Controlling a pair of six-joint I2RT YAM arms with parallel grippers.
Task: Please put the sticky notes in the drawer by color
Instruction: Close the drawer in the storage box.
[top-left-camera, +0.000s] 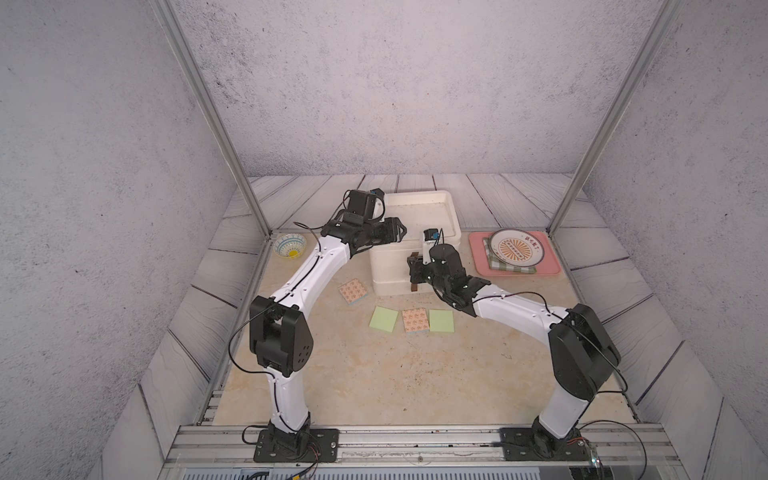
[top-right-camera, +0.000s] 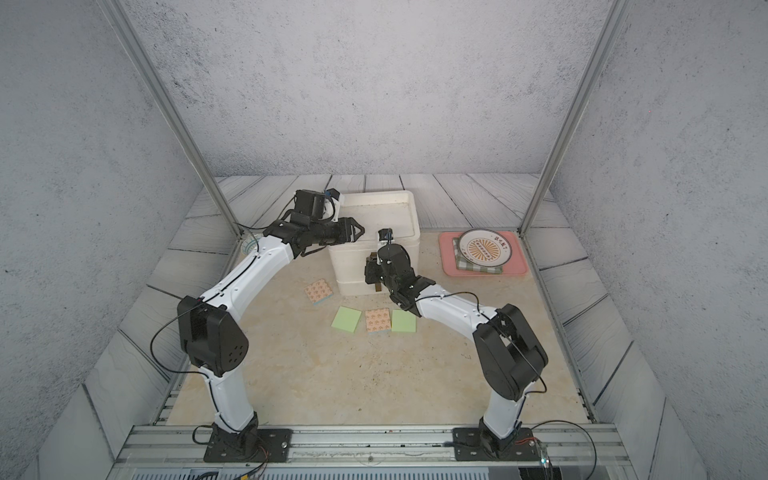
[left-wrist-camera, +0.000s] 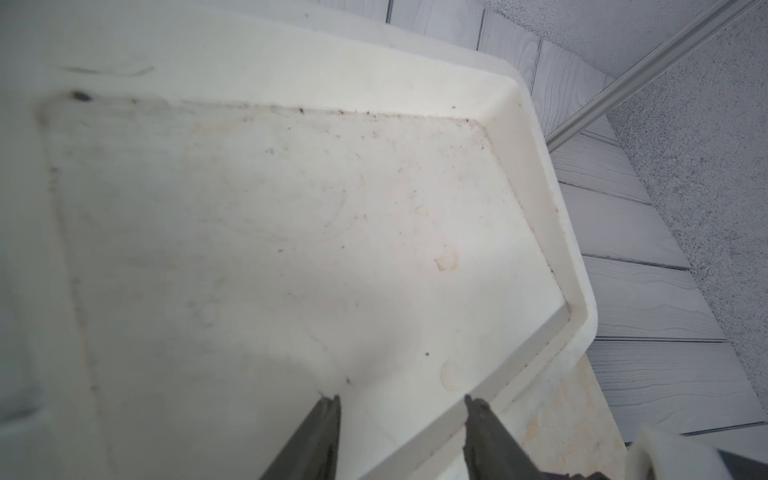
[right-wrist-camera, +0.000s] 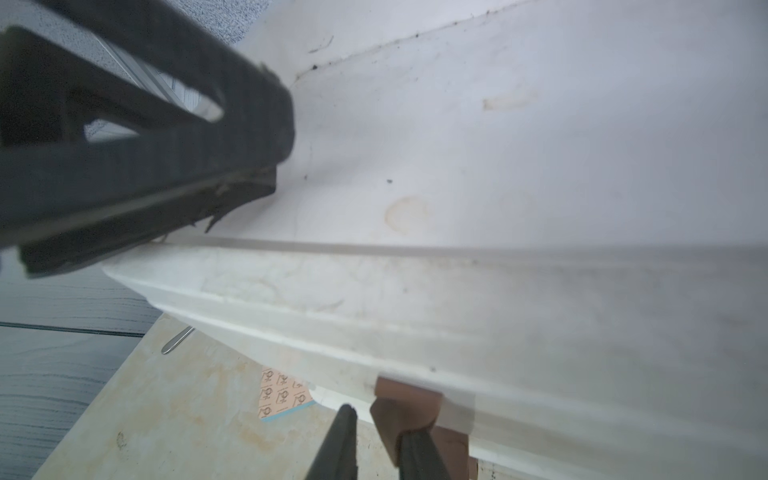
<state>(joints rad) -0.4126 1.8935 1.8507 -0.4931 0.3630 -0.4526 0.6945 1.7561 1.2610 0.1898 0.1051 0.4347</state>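
White plastic, three-tier: drawer chest (top-left-camera: 390, 266), at the back middle of the beige marbled table (top-left-camera: 395, 374), its recessed top stained.

Left gripper (left-wrist-camera: 403, 401): over the front left corner of the chest's recessed top. Fingers are part-way apart with nothing between them. Contact with the top cannot be told.

Right gripper (right-wrist-camera: 380, 424): against the chest's front face. Fingers are narrowly apart, one either side of a brown tab handle (right-wrist-camera: 409, 405). A sliver of white shows between one finger and the tab, so whether the tab is pinched cannot be told.

Sticky notes (top-right-camera: 378, 321): four in view, all flat on the table in front of the chest.
- Lone orange-patterned pad (top-left-camera: 353, 291): near the chest's front left corner, turned askew.
- Left green pad (top-left-camera: 384, 319), middle orange-patterned pad (top-left-camera: 415, 321) and right green pad (top-left-camera: 441, 321): in a row nearer the robot, each just beside the next.

Sundries:
- Patterned bowl (top-left-camera: 289, 246): at the table's far left edge.
- Pink tray (top-left-camera: 476, 257): to the right of the chest, holding a green checked cloth (top-left-camera: 511, 269) with a round plate (top-left-camera: 516, 248) on top.
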